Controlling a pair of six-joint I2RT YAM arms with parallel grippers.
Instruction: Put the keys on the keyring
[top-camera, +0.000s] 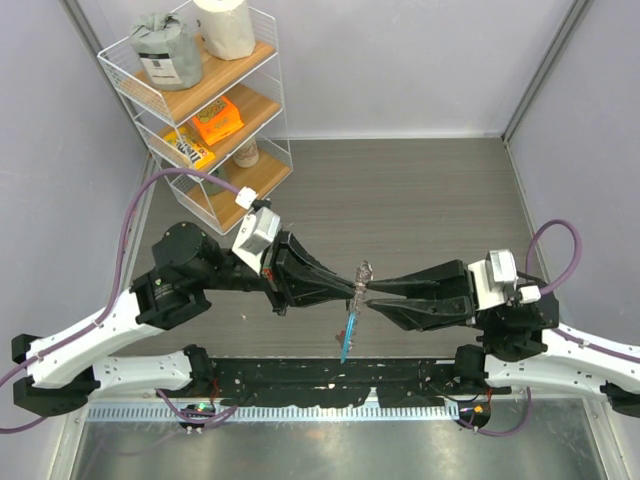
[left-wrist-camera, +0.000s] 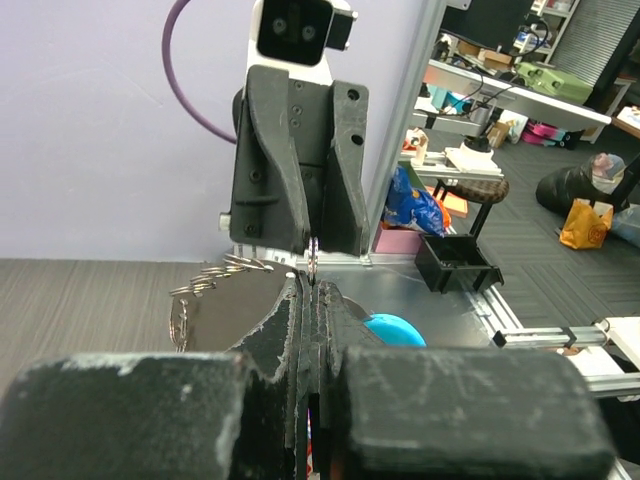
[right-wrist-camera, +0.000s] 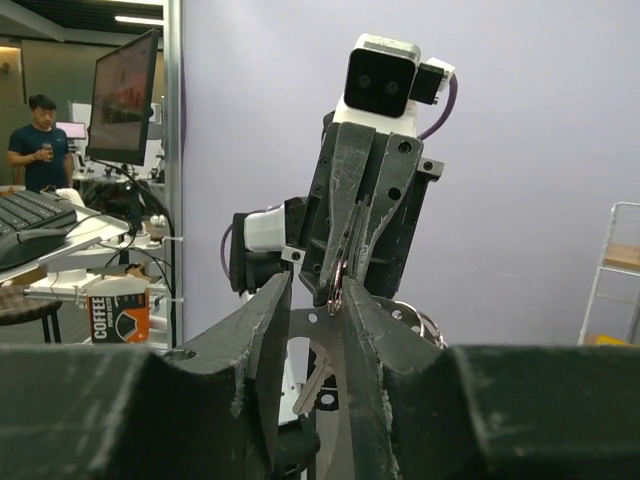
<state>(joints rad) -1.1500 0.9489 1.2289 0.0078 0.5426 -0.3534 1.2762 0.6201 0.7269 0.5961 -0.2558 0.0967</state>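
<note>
**A:** Jaw status, nearest item first?

**B:** The left gripper (top-camera: 354, 287) is clenched, its fingers pressed flat together on the keyring (right-wrist-camera: 338, 287). The right gripper (top-camera: 373, 291) has its jaws parted by a narrow gap. The two meet tip to tip above the near half of the table (top-camera: 430, 190).

**A:** Which view confirms the gap?

**B:** The right wrist view. The ring stands between the right fingers (right-wrist-camera: 265, 340). Whether a pad touches it, I cannot tell. The overhead view shows the gap too.

**A:** Location of the keys?

**B:** Overhead, the keys (top-camera: 362, 271) are a small silvery cluster at the meeting point, clear of the surface. The blue tag (top-camera: 348, 338) hangs below them. The left wrist view alone shows them fanned out to the left of the closed fingers.

**A:** Surface and surroundings?

**B:** The tabletop is dark grey with a wood grain. In the far left corner stands a white wire rack (top-camera: 215, 202) with wooden shelves. These carry a grey bag (top-camera: 165, 50), a white roll (top-camera: 226, 26) and an orange box (top-camera: 217, 120). Pale lilac panels (top-camera: 400, 60) enclose the cell. Both wrist views reach the room beyond, the right one showing a monitor (right-wrist-camera: 125, 95) and a person (right-wrist-camera: 22, 130).
</note>
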